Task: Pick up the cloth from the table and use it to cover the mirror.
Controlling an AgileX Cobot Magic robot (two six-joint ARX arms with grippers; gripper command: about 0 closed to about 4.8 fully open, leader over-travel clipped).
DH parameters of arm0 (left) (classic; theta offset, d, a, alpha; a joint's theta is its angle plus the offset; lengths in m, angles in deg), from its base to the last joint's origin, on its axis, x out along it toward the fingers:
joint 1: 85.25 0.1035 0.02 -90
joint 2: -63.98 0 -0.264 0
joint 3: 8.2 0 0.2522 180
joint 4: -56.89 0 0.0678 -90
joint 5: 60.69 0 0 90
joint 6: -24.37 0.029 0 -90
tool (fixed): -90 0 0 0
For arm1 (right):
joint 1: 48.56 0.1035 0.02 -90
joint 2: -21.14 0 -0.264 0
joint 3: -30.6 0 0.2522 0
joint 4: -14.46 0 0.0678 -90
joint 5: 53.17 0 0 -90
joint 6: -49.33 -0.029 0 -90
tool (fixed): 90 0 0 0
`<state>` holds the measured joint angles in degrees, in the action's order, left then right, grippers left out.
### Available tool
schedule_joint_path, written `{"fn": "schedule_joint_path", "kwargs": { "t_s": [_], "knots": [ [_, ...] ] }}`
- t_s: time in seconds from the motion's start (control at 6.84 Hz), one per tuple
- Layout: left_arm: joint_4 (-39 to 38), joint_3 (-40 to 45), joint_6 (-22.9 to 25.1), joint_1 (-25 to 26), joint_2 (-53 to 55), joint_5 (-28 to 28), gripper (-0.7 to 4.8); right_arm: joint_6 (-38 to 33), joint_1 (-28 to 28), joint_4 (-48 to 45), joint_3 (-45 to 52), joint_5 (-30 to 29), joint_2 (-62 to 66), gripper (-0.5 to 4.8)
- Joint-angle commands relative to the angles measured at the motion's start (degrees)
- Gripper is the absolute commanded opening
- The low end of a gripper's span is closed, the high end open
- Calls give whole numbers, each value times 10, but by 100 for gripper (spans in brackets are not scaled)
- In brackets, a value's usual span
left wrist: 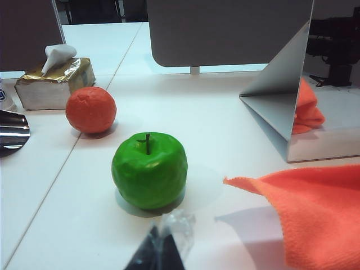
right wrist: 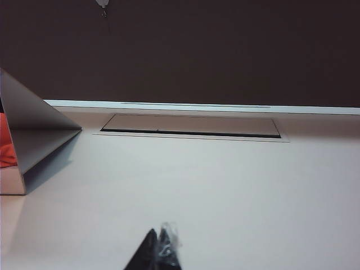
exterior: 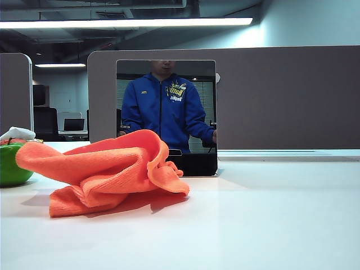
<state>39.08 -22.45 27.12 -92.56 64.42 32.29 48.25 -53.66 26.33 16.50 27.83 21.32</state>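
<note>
A bright orange microfibre cloth (exterior: 109, 171) lies crumpled in a loose heap on a large plain white tabletop (exterior: 270, 219). It sits just in front of the mirror (exterior: 166, 115), an upright, roughly square reflective panel with a thin pale frame and a dark strip along its base. The heap hides the mirror's lower left corner in the exterior view, and the glass reflects a person in a blue jacket. A grey-brown partition wall (exterior: 281, 95) stands behind the mirror.

The wrist views show the mirror edge-on and propped on a folded, wedge-shaped stand, which is likely why it stays upright unaided.

To the left of the cloth sits a glossy green apple (left wrist: 149, 169). Beyond the apple are a round orange fruit (left wrist: 90, 109) and a gold tissue box (left wrist: 54, 82) with a white tissue poking out.

Neither arm shows in the exterior view. The left gripper (left wrist: 163, 250) appears only as dark, closed fingertips low over the tabletop, near the apple and one corner of the cloth, holding nothing. The right gripper (right wrist: 160, 250) is likewise shut and empty, over bare tabletop beside the mirror, facing a flat cable hatch (right wrist: 191, 125) set into the surface.

The cloth looks untouched and the mirror is fully uncovered, so the task appears not to have begun. The left gripper seems better placed to pick up the cloth.
</note>
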Motion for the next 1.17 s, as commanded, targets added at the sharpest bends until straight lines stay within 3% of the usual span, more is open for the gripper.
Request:
{"fn": "schedule_joint_path", "kwargs": {
  "t_s": [0.15,0.73,0.88,1.02,1.17],
  "knots": [
    [7,-1,-2,0,0,-2,-6,0,0,-10,1,-1,-1,-5],
    [9,-1,-10,0,0,-5,-6,0,0,-14,0,-1,-1,-6],
    [26,-5,-18,0,0,-33,-6,15,1,-9,-14,-1,-1,-5],
    [-2,-66,-10,-1,5,-50,-6,91,1,138,-132,-1,8,-5],
    [-13,-80,-3,-1,11,-64,-5,91,1,161,-153,-1,16,-5]
  ]
}}
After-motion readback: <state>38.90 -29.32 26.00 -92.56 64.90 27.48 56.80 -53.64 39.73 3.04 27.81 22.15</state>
